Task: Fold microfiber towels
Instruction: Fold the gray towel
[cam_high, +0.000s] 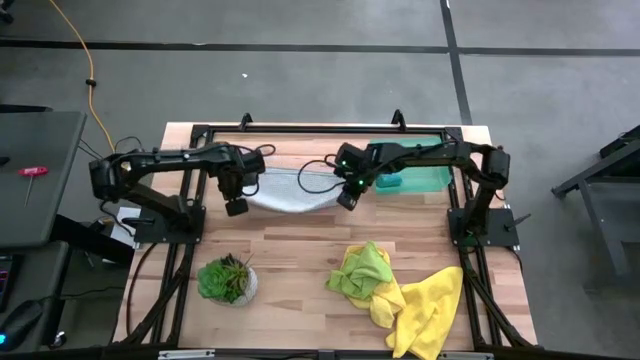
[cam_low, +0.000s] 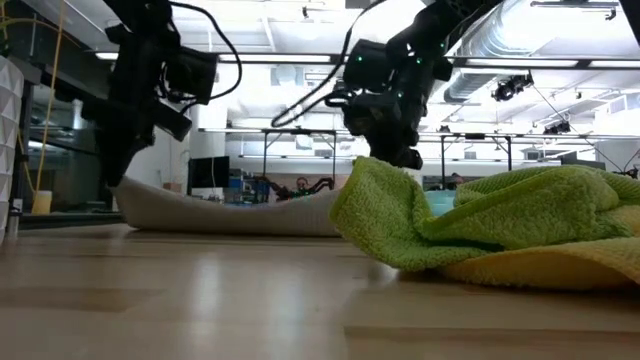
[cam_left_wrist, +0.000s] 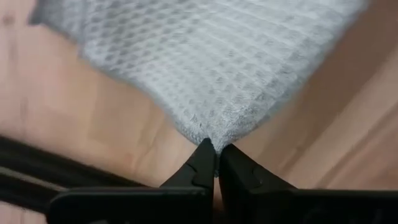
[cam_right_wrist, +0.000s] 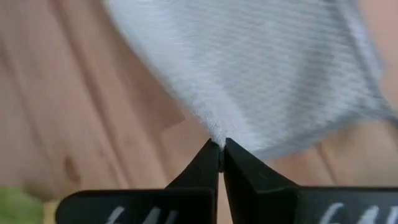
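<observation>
From the high view we record the grey-white towel (cam_high: 292, 192) hanging over the far half of the table (cam_high: 300, 260), between the two arms. The left gripper (cam_high: 238, 205) sits at the towel's near-left corner and the right gripper (cam_high: 347, 199) at its near-right corner. A small teal object (cam_high: 418, 178) lies on the green tray (cam_high: 440, 146) at the far right. The lime green towel (cam_high: 362, 270) and yellow towel (cam_high: 425, 310) lie crumpled together near the front right, well apart from the potted plant (cam_high: 227, 279).

From the low view we see the grey-white cloth sagging between the two arms, its ends raised; how far the middle clears the wood appears slight, though the lime heap hides part of it.

In the left wrist view, the fingers (cam_left_wrist: 200, 171) are pressed together on a corner of the cloth (cam_left_wrist: 205, 68). The right wrist view shows the same: fingers (cam_right_wrist: 208, 165) pinching a corner (cam_right_wrist: 249, 74).

We judge the step in hand to be the first fold, both near corners gripped. The next move calls for carrying both corners evenly across to the far edge, keeping the cloth taut.
</observation>
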